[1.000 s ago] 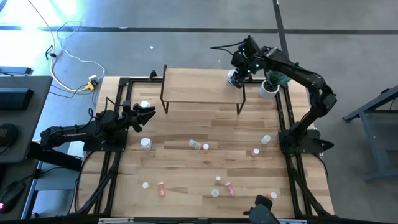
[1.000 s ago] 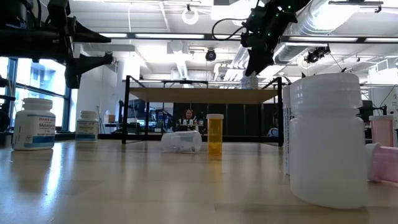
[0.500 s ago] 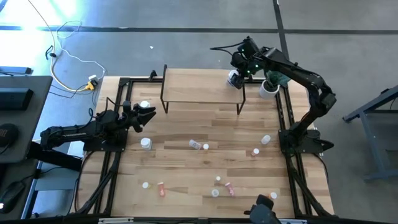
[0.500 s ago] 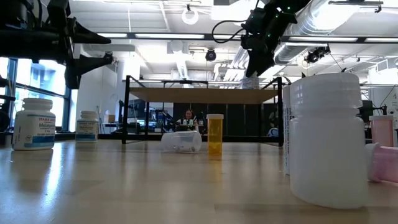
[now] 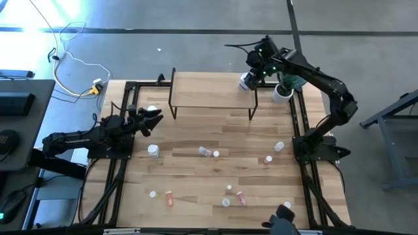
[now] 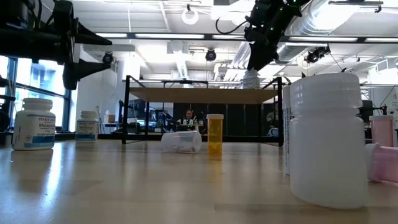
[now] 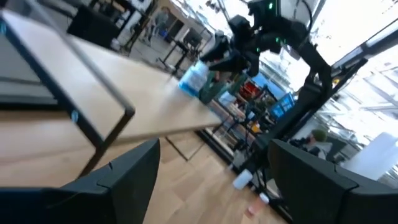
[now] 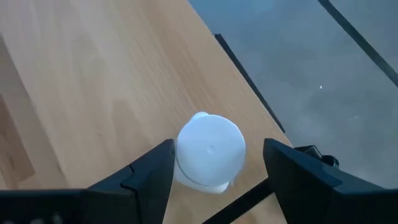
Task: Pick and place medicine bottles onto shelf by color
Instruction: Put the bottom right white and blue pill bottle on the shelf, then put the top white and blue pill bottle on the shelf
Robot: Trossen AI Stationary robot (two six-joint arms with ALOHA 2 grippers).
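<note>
While on shelf (image 5: 212,88), white bottle (image 8: 209,150) between parted right jaws

We have two dark, jointed arms: the right arm (image 5: 318,78) carries a small green light and looping black cables, while the left arm (image 5: 85,138) is matte black throughout.

Right arm is reaching up and across toward the far right corner, wrist pitching down; right gripper (image 5: 249,76) is hanging with jaws spread wide. Left arm is held raised along the left edge; left gripper (image 5: 155,119) is pointing inward, jaws parted.
</note>
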